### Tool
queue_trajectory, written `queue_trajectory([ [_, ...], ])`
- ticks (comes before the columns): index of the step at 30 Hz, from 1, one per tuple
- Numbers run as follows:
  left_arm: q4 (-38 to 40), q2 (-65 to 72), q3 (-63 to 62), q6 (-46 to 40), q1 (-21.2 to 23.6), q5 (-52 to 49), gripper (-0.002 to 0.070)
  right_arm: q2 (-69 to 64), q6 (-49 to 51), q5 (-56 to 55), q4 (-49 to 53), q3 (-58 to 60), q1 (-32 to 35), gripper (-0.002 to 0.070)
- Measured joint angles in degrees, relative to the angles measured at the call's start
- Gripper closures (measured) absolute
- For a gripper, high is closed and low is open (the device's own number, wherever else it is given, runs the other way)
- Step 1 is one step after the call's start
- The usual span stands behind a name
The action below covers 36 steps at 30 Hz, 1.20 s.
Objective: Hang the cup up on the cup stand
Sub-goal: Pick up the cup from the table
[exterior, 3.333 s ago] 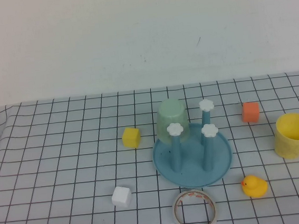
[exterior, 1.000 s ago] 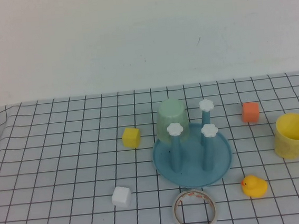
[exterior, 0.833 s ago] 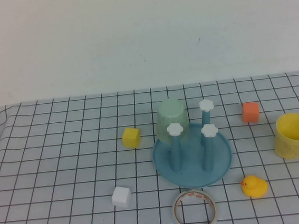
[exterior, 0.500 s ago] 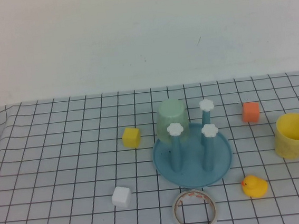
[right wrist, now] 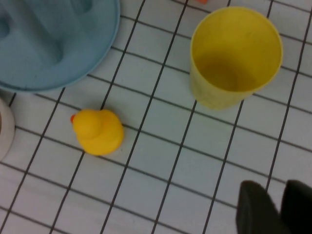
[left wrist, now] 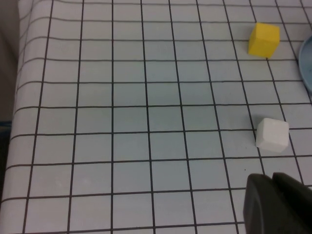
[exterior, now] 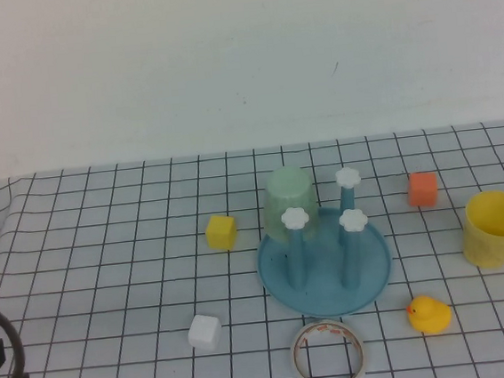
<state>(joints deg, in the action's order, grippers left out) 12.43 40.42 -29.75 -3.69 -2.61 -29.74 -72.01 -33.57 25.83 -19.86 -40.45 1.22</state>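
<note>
The yellow cup [exterior: 495, 228] stands upright, mouth up, on the checked cloth at the right; it also shows in the right wrist view [right wrist: 235, 56]. The cup stand [exterior: 376, 275], a round light-blue tray with blue pegs and white flower knobs, stands mid-table, and its rim shows in the right wrist view [right wrist: 58, 44]. A mint-green cup [exterior: 287, 202] hangs upside down on its back left peg. My right gripper [right wrist: 279, 187] is slightly open and empty, on the near side of the yellow cup. My left gripper [left wrist: 271, 178] is shut and empty, high over the table, far to the left of the white cube.
A yellow duck [exterior: 428, 314] and a white tape roll [exterior: 329, 353] lie in front of the stand. A yellow cube [exterior: 221, 231] and a white cube [exterior: 205, 331] lie to its left. An orange cube [exterior: 423, 189] lies behind the yellow cup.
A dark part of my left arm has come into the high view at the lower left corner. The cup, the stand and the other objects have not moved.
</note>
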Motion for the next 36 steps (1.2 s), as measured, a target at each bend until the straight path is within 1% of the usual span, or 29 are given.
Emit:
queue_trajectory([
  [4, 0.0, 1.6, 0.0, 0.0, 0.0, 0.8, 0.0676, -7.6, -0.2, 0.0, 0.3, -6.7, 0.0, 0.0419],
  [6, 0.0, 2.0, 0.0, 0.0, 0.0, 1.0, 0.0676, -11.5, -0.2, 0.0, 0.3, -10.0, 0.0, 0.0365],
  [8, 0.0, 2.1, 0.0, 0.0, 0.0, 1.4, 0.0676, -15.5, -0.2, -0.5, 0.5, -13.6, 0.0, 0.0337],
  [11, 0.0, 2.1, 0.0, 0.0, 0.0, 1.9, 0.0676, -22.4, -0.2, -1.6, 1.6, -18.7, 0.0, 0.0318],
  [14, 0.0, 2.1, 0.0, 0.0, 0.0, 2.1, 0.0676, -28.6, -0.2, -2.5, 2.9, -23.6, 0.0, 0.0316],
  [19, 0.1, 2.1, 0.0, 0.0, 0.0, 2.7, 0.0676, -35.9, -0.2, -2.7, 3.1, -28.3, 0.0, 0.0316],
  [23, 0.1, 2.1, 0.0, -0.1, 0.0, 2.8, 0.0676, -40.1, -0.2, -2.9, 3.5, -29.2, 0.0, 0.0316],
  [30, 0.0, 2.1, 0.0, -0.8, 0.0, 2.1, 0.0676, -43.5, -0.2, -2.9, 5.4, -29.2, 0.0, 0.0316],
  [32, 0.0, 2.1, 0.0, -1.5, 0.0, 2.3, 0.0676, -43.8, -0.2, -2.8, 5.5, -29.3, 0.0, 0.0334],
  [33, 0.0, 2.1, 0.1, -1.5, 0.0, 2.7, 0.0676, -43.8, -0.2, -2.7, 5.5, -29.3, 0.0, 0.0354],
  [36, 0.6, 2.1, 0.9, -1.7, 0.0, 3.9, 0.0676, -43.8, -0.2, -2.5, 5.5, -29.3, 0.0, 0.0443],
])
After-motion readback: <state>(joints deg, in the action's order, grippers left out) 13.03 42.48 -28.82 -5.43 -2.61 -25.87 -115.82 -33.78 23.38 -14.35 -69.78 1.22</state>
